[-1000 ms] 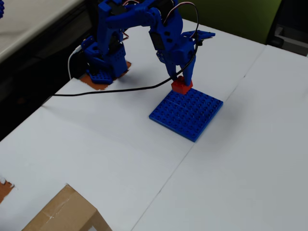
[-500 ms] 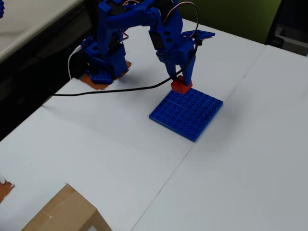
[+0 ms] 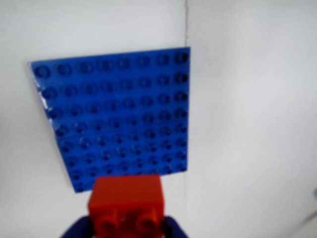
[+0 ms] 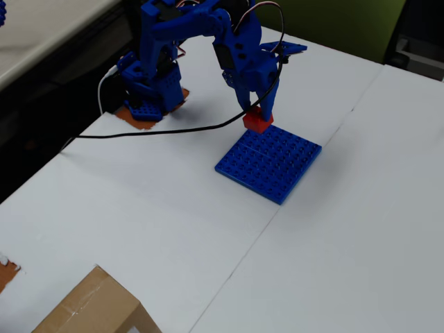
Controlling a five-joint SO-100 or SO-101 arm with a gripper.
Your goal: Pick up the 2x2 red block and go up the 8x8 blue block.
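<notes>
Facing camera, apparently: 2x2 red block (image 3: pixel 126 204) studs, between fingers (image 3: pixel 79 229).

No text I can read from here, no label or brand on the 2x2 red block (image 3: pixel 126 201), none on the 8x8 blue block (image 4: pixel 269 163), nothing printed on the cardboard box (image 4: pixel 94 309), the wrist view too blurred for fine marks

2x2 block (image 4: pixel 256 122) between the gripper (image 4: pixel 257 109) fingers at the 8x8 baseplate's (image 4: pixel 269 162) far edge in the overhead view, arm base (image 4: pixel 147 94) far left, cardboard box (image 4: pixel 94 305) near left on the table (image 4: pixel 361 229)
</notes>
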